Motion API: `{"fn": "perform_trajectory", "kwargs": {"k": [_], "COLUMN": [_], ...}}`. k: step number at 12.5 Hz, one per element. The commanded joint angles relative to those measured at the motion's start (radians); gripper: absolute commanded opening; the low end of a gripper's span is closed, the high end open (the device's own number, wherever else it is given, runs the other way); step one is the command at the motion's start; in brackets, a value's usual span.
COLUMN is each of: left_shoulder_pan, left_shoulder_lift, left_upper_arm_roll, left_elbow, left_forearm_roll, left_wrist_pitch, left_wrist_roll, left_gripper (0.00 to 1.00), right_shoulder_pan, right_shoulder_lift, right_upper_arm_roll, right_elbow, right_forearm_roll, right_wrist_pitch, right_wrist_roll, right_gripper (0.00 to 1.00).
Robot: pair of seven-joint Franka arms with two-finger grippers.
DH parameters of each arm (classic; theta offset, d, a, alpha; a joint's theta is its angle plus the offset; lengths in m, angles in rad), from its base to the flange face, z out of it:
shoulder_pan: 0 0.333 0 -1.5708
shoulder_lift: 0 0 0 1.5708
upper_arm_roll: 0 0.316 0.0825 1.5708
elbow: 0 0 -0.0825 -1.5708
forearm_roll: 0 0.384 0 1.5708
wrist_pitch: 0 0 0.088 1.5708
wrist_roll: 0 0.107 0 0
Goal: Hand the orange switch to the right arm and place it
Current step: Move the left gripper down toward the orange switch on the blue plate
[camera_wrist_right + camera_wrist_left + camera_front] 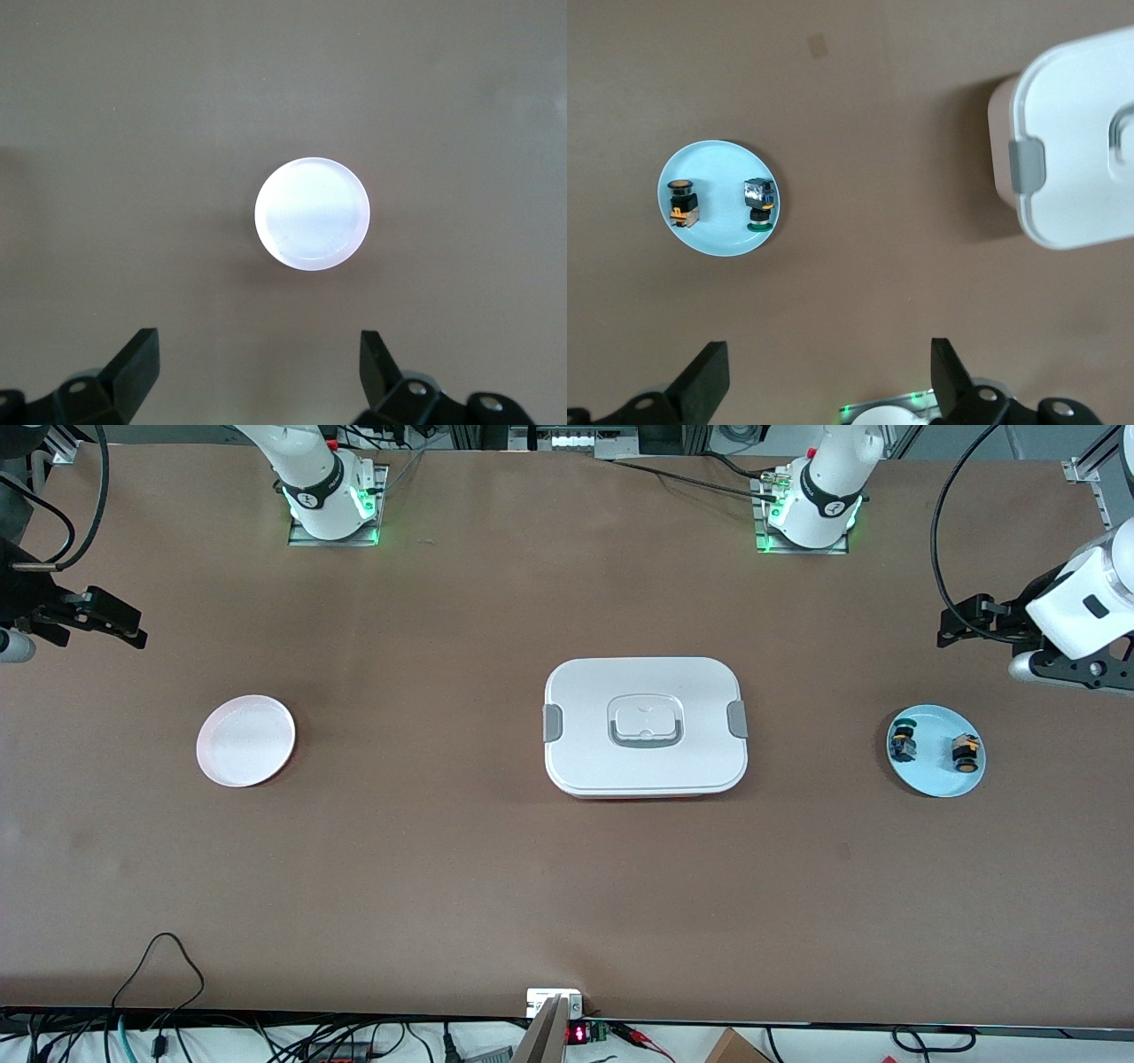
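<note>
The orange switch (965,752) lies on a light blue plate (935,773) toward the left arm's end of the table, beside a green-capped switch (903,742). In the left wrist view the orange switch (683,201) and the green-capped switch (757,205) lie on the blue plate (721,232). My left gripper (959,623) hovers open and empty above the table beside the blue plate, and its own view shows it (830,354) apart from the plate. My right gripper (131,625) is open and empty, held high over the table at the right arm's end, and shows in its own view (259,345).
An empty pale pink plate (245,740) sits toward the right arm's end and shows below the right gripper (312,213). A closed white lunch box (645,726) with grey clips stands at the table's middle; its corner shows in the left wrist view (1081,133).
</note>
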Motion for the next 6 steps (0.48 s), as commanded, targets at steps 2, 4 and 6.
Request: {"fn": "perform_trajectory", "kwargs": {"k": [2, 4, 6], "left_shoulder_pan": [0.076, 0.102, 0.108], "left_shoulder_lift": [0.008, 0.014, 0.057], "left_upper_arm_roll": [0.004, 0.004, 0.004], "left_elbow": [-0.067, -0.123, -0.132], "left_forearm_roll": [0.0, 0.046, 0.108], "left_wrist_pitch": [0.002, 0.055, 0.103], "left_wrist_roll": [0.44, 0.666, 0.881], "left_gripper": [1.0, 1.0, 1.0], "right_shoulder_pan": [0.003, 0.002, 0.002], "right_shoulder_lift": [-0.005, -0.005, -0.005], "right_upper_arm_roll": [0.001, 0.001, 0.001], "right_elbow": [0.013, 0.013, 0.013], "right_forearm_roll": [-0.002, -0.002, -0.002], "right_wrist_pitch": [-0.019, -0.019, -0.019], "right_wrist_roll": [-0.006, -0.008, -0.008], "right_gripper": [1.0, 1.0, 1.0]}}
